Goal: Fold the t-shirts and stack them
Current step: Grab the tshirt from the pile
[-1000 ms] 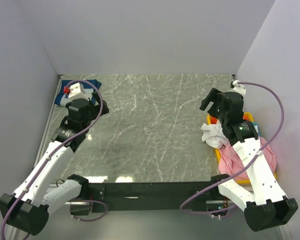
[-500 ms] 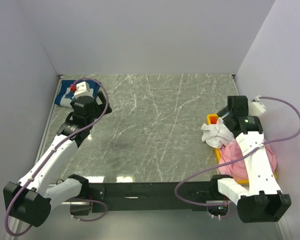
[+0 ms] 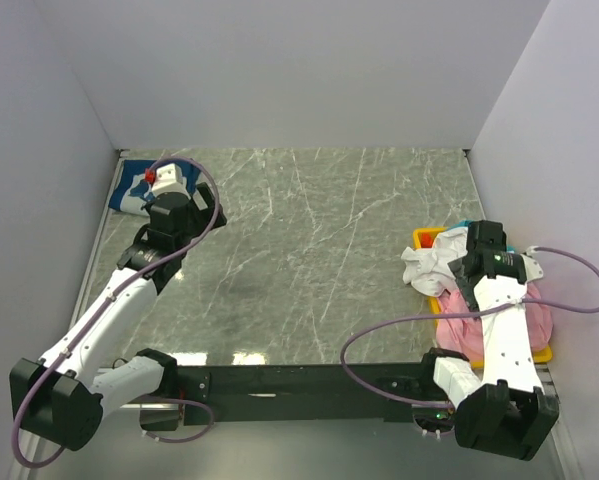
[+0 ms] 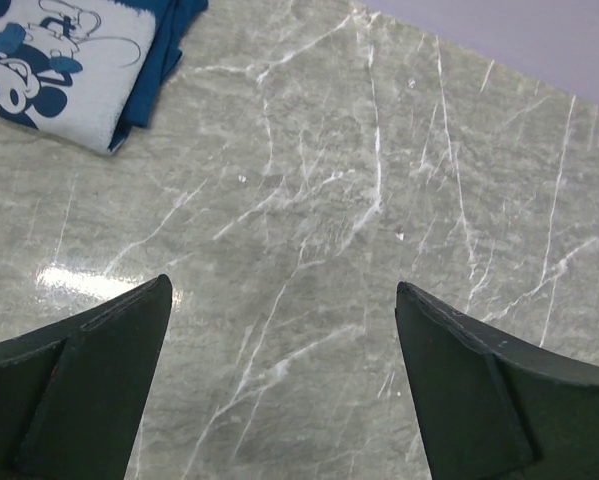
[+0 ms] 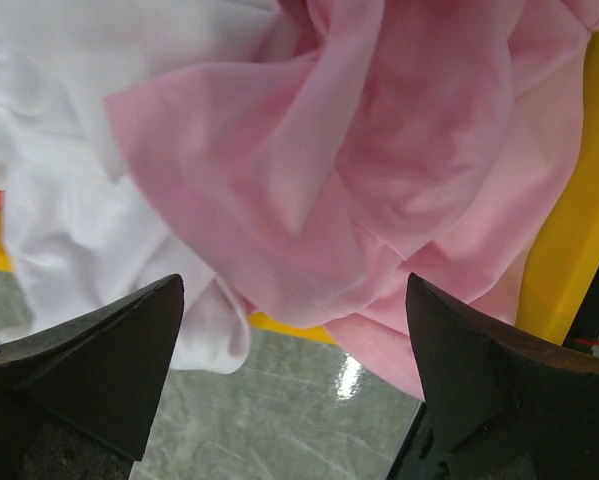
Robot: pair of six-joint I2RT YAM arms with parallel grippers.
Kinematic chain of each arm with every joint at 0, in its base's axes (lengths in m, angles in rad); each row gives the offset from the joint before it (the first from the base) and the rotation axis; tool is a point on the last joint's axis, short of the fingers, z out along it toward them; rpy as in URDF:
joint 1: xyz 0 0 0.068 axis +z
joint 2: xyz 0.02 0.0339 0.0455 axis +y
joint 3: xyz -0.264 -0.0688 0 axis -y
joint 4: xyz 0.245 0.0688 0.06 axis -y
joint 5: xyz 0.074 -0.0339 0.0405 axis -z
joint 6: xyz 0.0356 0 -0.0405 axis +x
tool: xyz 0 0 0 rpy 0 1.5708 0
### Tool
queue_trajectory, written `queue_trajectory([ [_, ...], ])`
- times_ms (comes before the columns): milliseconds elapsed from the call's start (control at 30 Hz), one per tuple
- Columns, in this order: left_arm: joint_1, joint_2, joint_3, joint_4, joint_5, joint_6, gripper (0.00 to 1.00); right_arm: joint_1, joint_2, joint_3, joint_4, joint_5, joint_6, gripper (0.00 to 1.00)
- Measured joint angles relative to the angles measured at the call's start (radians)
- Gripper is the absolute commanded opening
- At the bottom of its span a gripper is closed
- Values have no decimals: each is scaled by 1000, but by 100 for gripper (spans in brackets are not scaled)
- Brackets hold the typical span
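Grey veined marble table [image 3: 309, 260], boxed in by pale lilac walls. At its right edge a pink tee [image 5: 379, 150] lies crumpled in a yellow tray [image 5: 569, 230] and spills over the rim. A white tee [image 5: 69, 180] is bunched against it, touching, with one end hanging down toward the marble. Right gripper [image 5: 294, 290] hangs directly over this heap, jaws spread wide with nothing between them and the pink cloth framed in the gap. Well apart, at the back-left corner, a navy tee [image 4: 69, 60] with a white cartoon print lies folded flat. Left gripper [image 4: 284, 285] hovers near it over the marble, jaws likewise wide and empty.

By my reading the step in hand is fetching the next shirt from the tray, with one tee folded and most of the task ahead. The next move calls for the right arm to drop and pinch a fold of the pink cloth alone. It should then lift high enough to shed the white tee and carry the pink one to mid-table, where both arms can spread it. The two tees are tangled closely, so the white one may well drag along.
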Motion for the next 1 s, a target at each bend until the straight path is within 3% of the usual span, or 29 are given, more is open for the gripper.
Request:
queue_trajectory([
  [133,0,6,-10,0,6,0,100,-8,2,-79,31,-22,7,97],
  [233,0,5,-13,0,6,-1,100,-14,5,-124,57,-55,13,86],
  [267,0,4,-14,0,6,-1,99,-14,4,-132,60,-64,18,71],
  [333,0,0,-19,0,5,-3,99,-16,-2,-136,66,-70,21,52],
  [367,0,-3,-23,0,5,-4,99,-17,-11,-136,69,-67,27,36],
  [433,0,-14,-33,-1,3,-6,99,-18,-40,-136,71,-61,32,20],
  [467,0,-23,-39,-2,2,-8,99,-20,-60,-136,71,-55,34,0],
  [733,0,-63,-51,0,-23,-13,99,-35,-150,-42,34,-29,19,0],
  [900,0,-63,-51,0,-25,-13,100,-35,-188,245,39,6,-46,0],
  [1000,0,-60,-51,0,-22,-20,99,-35,-257,379,140,4,-121,0],
])
